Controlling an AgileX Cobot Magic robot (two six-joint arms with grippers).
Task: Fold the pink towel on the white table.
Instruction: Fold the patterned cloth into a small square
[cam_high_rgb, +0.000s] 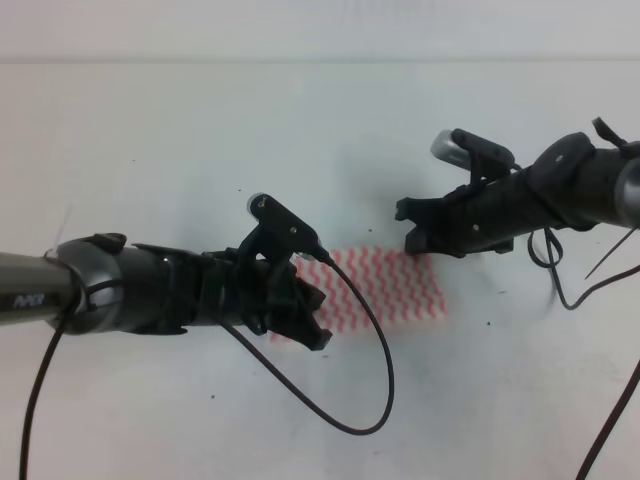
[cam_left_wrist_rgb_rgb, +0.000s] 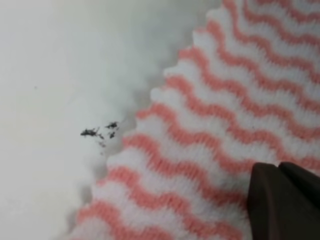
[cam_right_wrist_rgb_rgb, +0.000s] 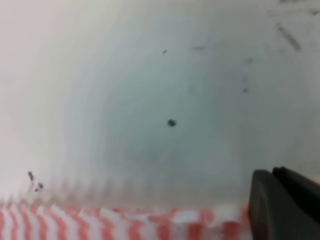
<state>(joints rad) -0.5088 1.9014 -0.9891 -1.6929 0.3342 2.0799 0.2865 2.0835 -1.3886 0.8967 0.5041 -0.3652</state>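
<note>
Exterior high view: the pink towel (cam_high_rgb: 385, 285) lies flat a little toward the near-right part of the white table (cam_high_rgb: 200, 120), well away from every edge, its long axis running left to right. The left gripper (cam_high_rgb: 305, 315) sits over the towel's left end and hides it; the right gripper (cam_high_rgb: 425, 228) hangs at the far right corner of the cloth. So each arm has 1 end of the towel beneath it, the left lower and closer in, by my reading. Neither set of jaws shows clearly here, so I cannot tell how wide they stand. A black cable (cam_high_rgb: 375, 360) loops over the bare tabletop just in front of the towel.

Left wrist view: the striped cloth fills the right half, its scalloped edge running diagonally, with a small dark scuff (cam_left_wrist_rgb_rgb: 100, 132) just beside it. 1 dark fingertip (cam_left_wrist_rgb_rgb: 282, 200) shows low right, over the fabric; contact is unclear.

Right wrist view: the towel's edge crosses the bottom, blurred; 1 dark fingertip (cam_right_wrist_rgb_rgb: 285, 205) sits at its right end. Beyond is plain white surface with a dark speck (cam_right_wrist_rgb_rgb: 171, 123), so there is room to fold
</note>
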